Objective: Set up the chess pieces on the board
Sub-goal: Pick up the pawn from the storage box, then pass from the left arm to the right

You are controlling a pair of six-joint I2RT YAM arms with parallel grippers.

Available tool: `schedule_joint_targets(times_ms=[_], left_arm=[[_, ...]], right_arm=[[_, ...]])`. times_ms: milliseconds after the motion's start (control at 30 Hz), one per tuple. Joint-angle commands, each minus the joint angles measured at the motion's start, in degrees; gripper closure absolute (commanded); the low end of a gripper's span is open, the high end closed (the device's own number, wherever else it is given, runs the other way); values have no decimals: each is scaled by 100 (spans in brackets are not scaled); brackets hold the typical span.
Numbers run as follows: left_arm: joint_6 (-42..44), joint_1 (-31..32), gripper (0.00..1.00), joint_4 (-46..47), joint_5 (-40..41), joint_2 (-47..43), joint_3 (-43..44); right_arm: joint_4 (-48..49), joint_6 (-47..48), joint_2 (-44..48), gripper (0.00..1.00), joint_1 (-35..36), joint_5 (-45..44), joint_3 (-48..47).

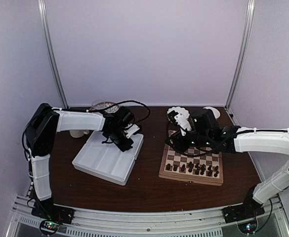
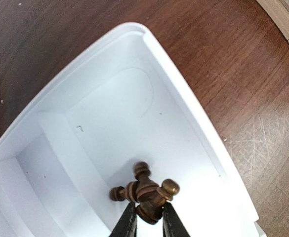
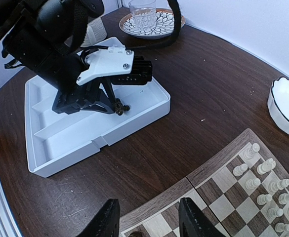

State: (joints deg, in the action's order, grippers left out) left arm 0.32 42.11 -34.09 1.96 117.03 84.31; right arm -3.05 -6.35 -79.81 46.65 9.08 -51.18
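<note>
Left gripper (image 2: 148,210): slim dark fingers clamped on one turned, glossy dark brown chess piece (image 2: 149,197). It sits in a small cluster, apparently three, lying in the smooth white moulded tray (image 2: 184,94). Right gripper (image 3: 149,219): jaws apart, empty, above the checked wooden board (image 3: 223,192), whose near rows hold further dark pieces (image 1: 193,169).

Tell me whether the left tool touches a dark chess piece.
Touching: left wrist view shows the left tool pinching a dark chess piece in the white tray.
</note>
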Motion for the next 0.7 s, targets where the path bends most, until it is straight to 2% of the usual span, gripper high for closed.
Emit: schedule_joint_targets(times_ms=[0, 200, 500, 667], left_arm=[[-337, 26, 82, 391, 296, -422, -242], [-385, 26, 82, 575, 308, -703, -489], [-425, 26, 82, 667, 247, -650, -507], [-412, 25, 82, 913, -294, -940, -716]], right_arm=[[83, -16, -56, 57, 37, 67, -120], [110, -34, -169, 56, 35, 187, -154], [108, -46, -188, 56, 37, 231, -164], [189, -111, -276, 57, 39, 449, -182]])
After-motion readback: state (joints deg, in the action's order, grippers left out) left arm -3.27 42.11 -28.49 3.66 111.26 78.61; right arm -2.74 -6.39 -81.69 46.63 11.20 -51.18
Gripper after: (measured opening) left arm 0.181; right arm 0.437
